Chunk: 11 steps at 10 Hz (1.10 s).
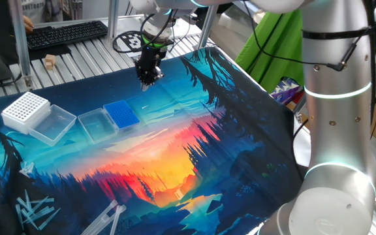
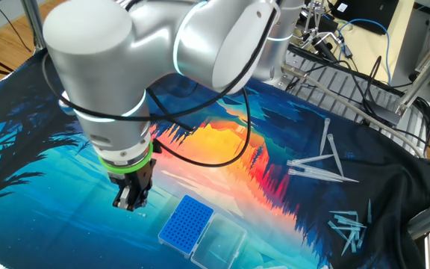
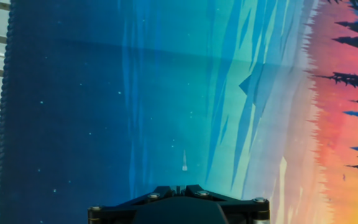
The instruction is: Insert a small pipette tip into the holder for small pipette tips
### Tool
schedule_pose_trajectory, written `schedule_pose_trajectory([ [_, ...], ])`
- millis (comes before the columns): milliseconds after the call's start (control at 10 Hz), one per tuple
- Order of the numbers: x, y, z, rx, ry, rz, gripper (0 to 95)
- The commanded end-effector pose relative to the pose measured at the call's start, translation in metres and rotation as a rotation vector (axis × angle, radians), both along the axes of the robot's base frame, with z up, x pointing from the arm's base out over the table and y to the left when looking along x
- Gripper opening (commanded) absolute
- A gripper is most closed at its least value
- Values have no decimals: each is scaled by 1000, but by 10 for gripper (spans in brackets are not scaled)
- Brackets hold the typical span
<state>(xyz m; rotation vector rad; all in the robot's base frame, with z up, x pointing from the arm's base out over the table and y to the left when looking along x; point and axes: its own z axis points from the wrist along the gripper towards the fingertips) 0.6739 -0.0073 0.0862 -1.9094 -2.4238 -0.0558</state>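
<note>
The black hand [image 1: 147, 81] points straight down and hangs just over the mat [image 1: 194, 140], and its two fingers are pressed shut with nothing between them. The mat is soft cloth with a picture of dark pointy trees, blue sky and an orange glow, and it covers the bench. The small tip [image 3: 184, 160] lies flat on the blue part of the mat, right under the hand; it is a tiny, thin, whitish cone (in the hand view it looks like a little pale sliver). The holder [image 1: 121, 114] is a small blue box shape with rows of fine holes on top, and a clear plastic lid [image 1: 94, 123] lies open beside it. It sits near the hand but apart from it. Farther along is a bigger white rack [image 1: 25, 109], bumpy with holes, with its own clear lid [image 1: 53, 123] next to it. Long clear tips [image 2: 318, 163] lie scattered on the far end of the mat. The arm [image 2: 110, 67] is smooth, round and silver-grey.
</note>
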Motion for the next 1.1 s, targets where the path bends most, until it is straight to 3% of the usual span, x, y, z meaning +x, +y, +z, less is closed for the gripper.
schedule_pose_trajectory([
  [100,0,-1,-2,4,-2,-1,0],
  [1100,7,-1,-20,-2,-3,-22,0],
])
